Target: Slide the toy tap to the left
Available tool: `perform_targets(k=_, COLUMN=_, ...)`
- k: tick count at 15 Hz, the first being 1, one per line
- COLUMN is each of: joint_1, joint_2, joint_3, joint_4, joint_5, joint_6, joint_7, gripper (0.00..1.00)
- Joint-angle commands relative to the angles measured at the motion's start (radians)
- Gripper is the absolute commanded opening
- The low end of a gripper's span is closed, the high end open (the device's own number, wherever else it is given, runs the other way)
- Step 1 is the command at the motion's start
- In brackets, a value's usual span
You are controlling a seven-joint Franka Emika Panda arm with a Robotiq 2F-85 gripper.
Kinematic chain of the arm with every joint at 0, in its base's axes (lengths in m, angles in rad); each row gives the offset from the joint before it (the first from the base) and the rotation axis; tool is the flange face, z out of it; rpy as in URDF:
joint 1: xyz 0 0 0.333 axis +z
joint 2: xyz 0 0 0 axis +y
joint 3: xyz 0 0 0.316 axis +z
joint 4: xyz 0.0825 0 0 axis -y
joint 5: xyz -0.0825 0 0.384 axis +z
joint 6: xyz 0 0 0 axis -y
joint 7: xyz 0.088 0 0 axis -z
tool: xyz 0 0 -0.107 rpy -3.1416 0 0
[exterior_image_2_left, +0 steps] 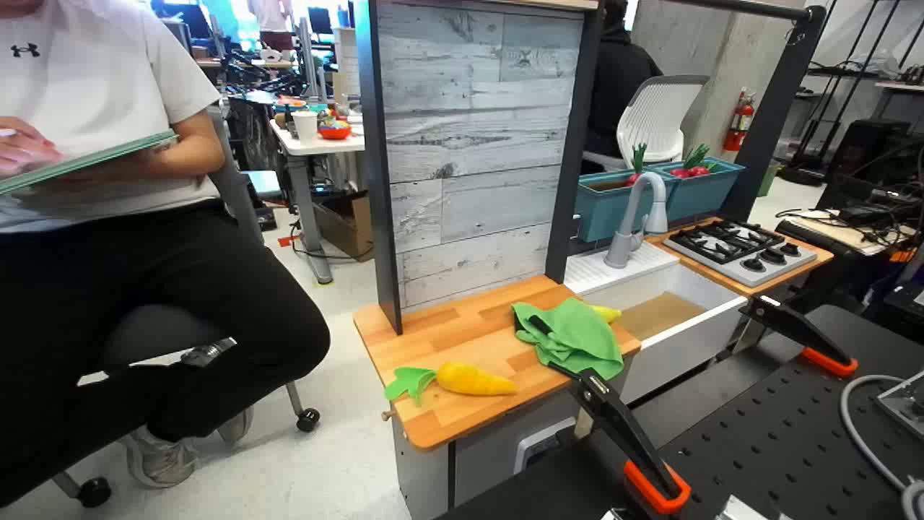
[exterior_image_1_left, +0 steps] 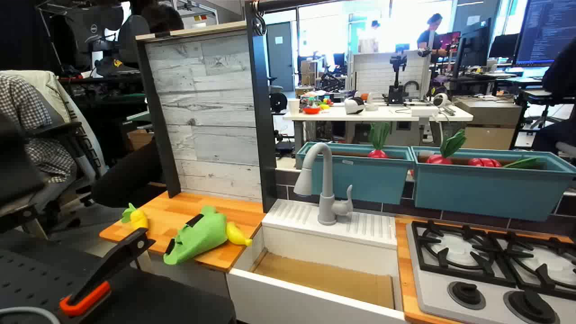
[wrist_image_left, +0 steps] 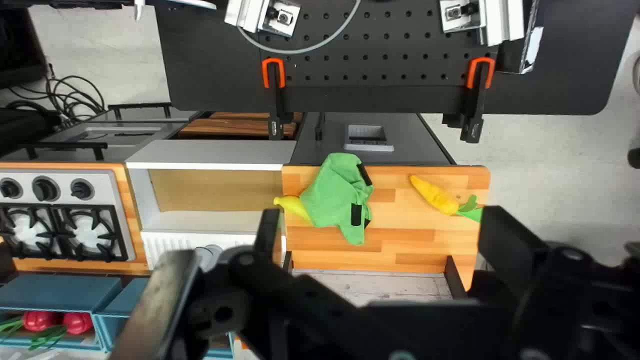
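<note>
Tap [exterior_image_1_left: 327, 193]: one, upright on the back of the sink [exterior_image_1_left: 288, 303], near two planters [exterior_image_1_left: 486, 193], in an exterior view. In an exterior view: one cloth [exterior_image_2_left: 570, 336], two yellow toys [exterior_image_2_left: 473, 379] on the desk [exterior_image_2_left: 447, 339]. In the wrist view: one pincer [wrist_image_left: 379, 220], spread wide; two clamps [wrist_image_left: 476, 100].

In an exterior view, DELL marks a ten-o'clock monitor [exterior_image_1_left: 98, 21], letters ending GER a nine-o'clock chair [exterior_image_1_left: 83, 133]; in an exterior view, Under Armour's logo [exterior_image_2_left: 25, 51] marks a ten-o'clock T-shirt [exterior_image_2_left: 86, 83].
</note>
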Motion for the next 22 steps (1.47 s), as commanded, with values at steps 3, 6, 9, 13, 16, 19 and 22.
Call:
perform_targets(k=3, joint_1=-0.013, joint_2=0.017, joint_3=-0.013, joint_4=0.002, joint_5=-0.009, joint_6=0.020, joint_7=-0.001, gripper=1.00)
perform_targets(k=6, joint_1=-0.038, joint_2=0.060, joint_3=-0.048, joint_4=0.007, joint_5=-0.018, joint_6=0.050, joint_7=-0.009, gripper=1.00)
perform_targets(k=9, joint_1=-0.080, joint_2=0.131, joint_3=-0.093, joint_4=0.015, joint_5=-0.024, joint_6=0.113, joint_7=-0.013, gripper=1.00)
perform_targets(k=13, joint_1=-0.139, joint_2=0.326, joint_3=-0.148, joint_4=0.032, joint_5=-0.018, joint_6=0.312, joint_7=-0.008, gripper=1.00)
perform_targets(k=16, joint_1=-0.169, joint_2=0.510, joint_3=-0.185, joint_4=0.090, joint_5=0.007, joint_6=0.434, joint_7=-0.003, gripper=1.00)
perform_targets(k=19, joint_1=-0.179, joint_2=0.493, joint_3=-0.180, joint_4=0.064, joint_5=0.011, joint_6=0.438, joint_7=-0.003, gripper=1.00)
perform_targets(k=22, joint_1=-0.186, joint_2=0.620, joint_3=-0.198, joint_4=0.134, joint_5=0.013, joint_6=0.450, joint_7=-0.002, gripper=1.00)
